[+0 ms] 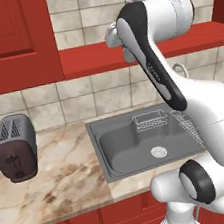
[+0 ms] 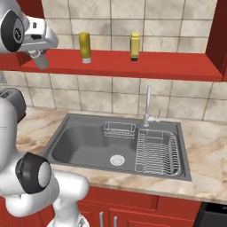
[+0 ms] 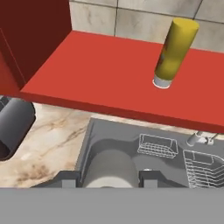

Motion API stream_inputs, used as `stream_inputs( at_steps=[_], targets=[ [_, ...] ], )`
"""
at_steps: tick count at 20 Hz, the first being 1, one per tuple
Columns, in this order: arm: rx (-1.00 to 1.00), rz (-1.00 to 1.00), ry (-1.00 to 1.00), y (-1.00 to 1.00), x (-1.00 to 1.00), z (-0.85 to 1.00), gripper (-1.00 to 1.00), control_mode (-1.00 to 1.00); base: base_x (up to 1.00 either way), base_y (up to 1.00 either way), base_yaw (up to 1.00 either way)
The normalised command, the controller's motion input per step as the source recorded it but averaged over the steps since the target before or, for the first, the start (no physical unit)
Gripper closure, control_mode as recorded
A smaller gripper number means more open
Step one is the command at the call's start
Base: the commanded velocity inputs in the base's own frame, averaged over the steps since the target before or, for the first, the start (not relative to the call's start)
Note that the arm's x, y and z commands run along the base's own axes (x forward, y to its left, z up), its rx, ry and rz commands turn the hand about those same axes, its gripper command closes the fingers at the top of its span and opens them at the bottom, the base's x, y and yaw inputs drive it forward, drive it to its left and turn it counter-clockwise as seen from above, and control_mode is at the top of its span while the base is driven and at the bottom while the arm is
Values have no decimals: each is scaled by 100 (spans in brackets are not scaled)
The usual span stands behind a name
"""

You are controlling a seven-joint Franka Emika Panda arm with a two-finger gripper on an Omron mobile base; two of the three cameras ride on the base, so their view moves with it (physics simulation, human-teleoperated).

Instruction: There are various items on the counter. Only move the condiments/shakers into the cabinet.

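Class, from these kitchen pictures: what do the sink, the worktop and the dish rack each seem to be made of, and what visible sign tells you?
Sink: likely matte grey metal or composite; an even dull grey without glints.
Counter: looks like polished marble; beige-brown with darker veins.
Dish rack: apparently thin metal wire; pale open bars with the basin showing through.

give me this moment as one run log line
fingers: shut on grey tapered shaker | above open red shelf | on shelf: mustard bottle, yellow-orange bottle
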Motion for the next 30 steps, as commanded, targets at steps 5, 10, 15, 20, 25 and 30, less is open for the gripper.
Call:
stream_inputs(
  at_steps=[5,10,15,20,25,30],
  targets=[
    [9,-10,-10,11,49,0,100,-100,0,0,0],
    [17,-3,-12,0,32,0,100,-100,0,0,0],
    [1,0,0,0,29,0,100,-100,0,0,0],
    [0,0,0,0,35,0,100,-100,0,0,0],
    [0,0,1,0,44,-4,100,-100,0,0,0],
    [-1,0,3,0,35,-6,100,-100,0,0,0]
  ],
)
